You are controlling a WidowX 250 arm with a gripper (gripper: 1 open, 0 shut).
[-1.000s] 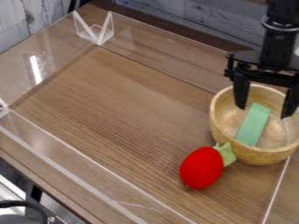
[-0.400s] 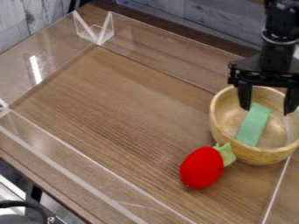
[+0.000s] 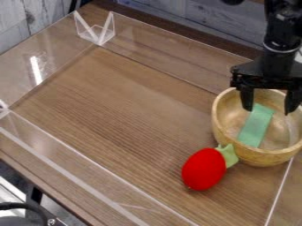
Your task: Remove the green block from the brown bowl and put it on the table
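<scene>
While the green block [image 3: 257, 125] lies inside the brown bowl [image 3: 231, 144], leaning against its far inner wall, the claw [image 3: 268, 99] hangs just above it with its dark fingers spread wide and nothing between them. The block sits directly below and slightly toward the near side of the claw, so the coming move looks like a short drop straight down. Its long axis runs from the bowl's far rim down toward the near-left inside, tilted rather than flat, and the fingers seem to stand to either side of its upper end, across the narrow width, though the exact alignment is hard to tell from this view. The bowl rests near the right edge of the counter [image 3: 118, 106], close to the clear acrylic wall there. The bowl's thick rim is the main obstacle: the fingers must pass inside it. A red plush strawberry [image 3: 206, 168] lies just beside the bowl's near-left side, its leafy top touching the rim, clear of the claw's path.
</scene>
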